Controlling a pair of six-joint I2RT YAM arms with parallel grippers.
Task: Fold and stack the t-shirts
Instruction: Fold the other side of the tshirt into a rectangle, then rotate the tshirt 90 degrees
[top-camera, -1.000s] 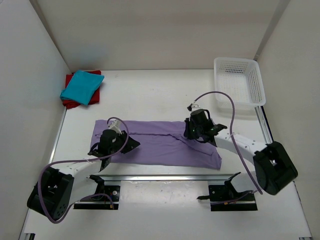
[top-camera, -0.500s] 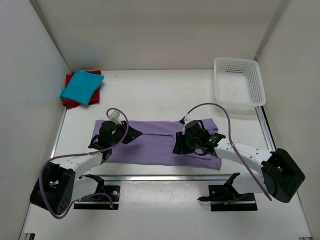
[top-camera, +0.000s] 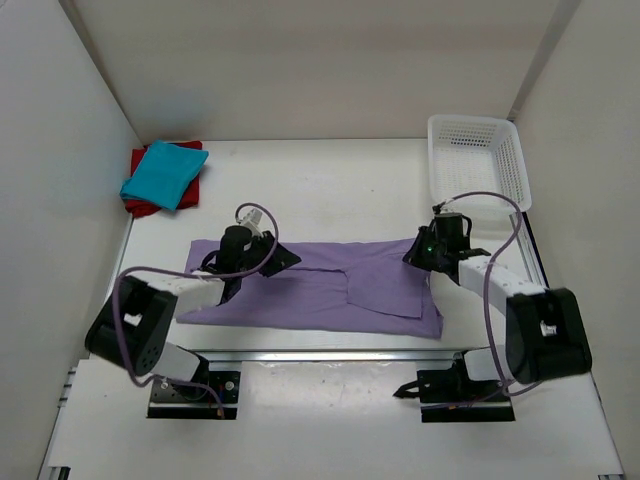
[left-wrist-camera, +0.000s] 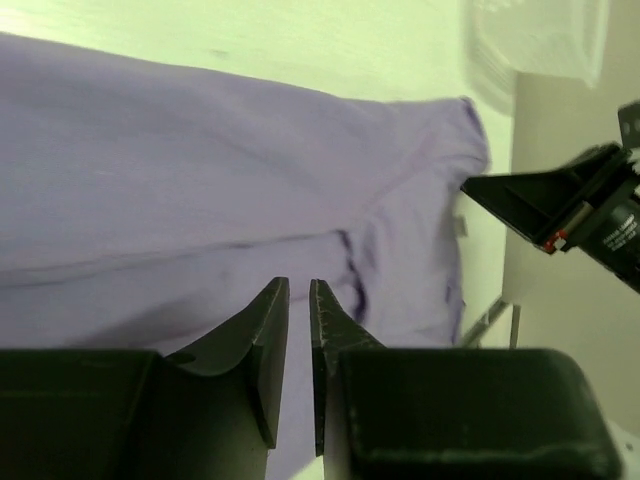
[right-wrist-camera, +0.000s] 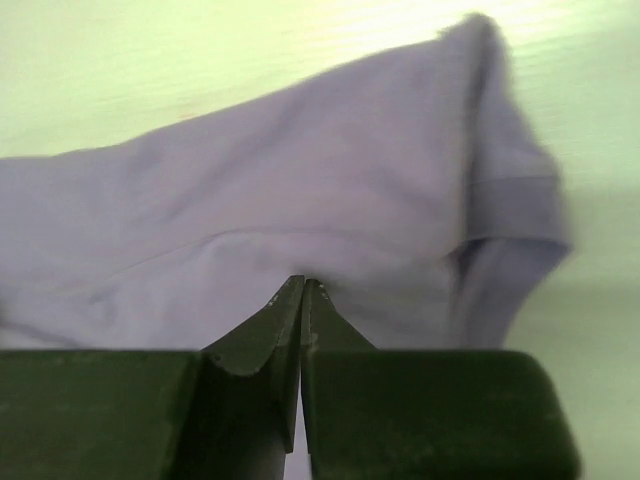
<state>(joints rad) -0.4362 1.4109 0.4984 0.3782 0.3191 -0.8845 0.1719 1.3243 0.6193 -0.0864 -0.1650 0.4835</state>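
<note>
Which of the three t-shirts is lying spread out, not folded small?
The purple t-shirt, lying long and flat, apart from the others. The teal t-shirt is folded and rests on the red t-shirt in the far left corner.

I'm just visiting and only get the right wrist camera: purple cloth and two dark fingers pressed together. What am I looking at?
Observer: A lavender t-shirt, spread flat across the table. The right claw is at its far right corner.
Operator: Is the other arm doing anything?
Observer: The left claw is over the shirt's left part, near its far edge.
Operator: Any more clothes around?
Observer: A folded teal t-shirt lies on a dark red one in the far left corner.
</note>
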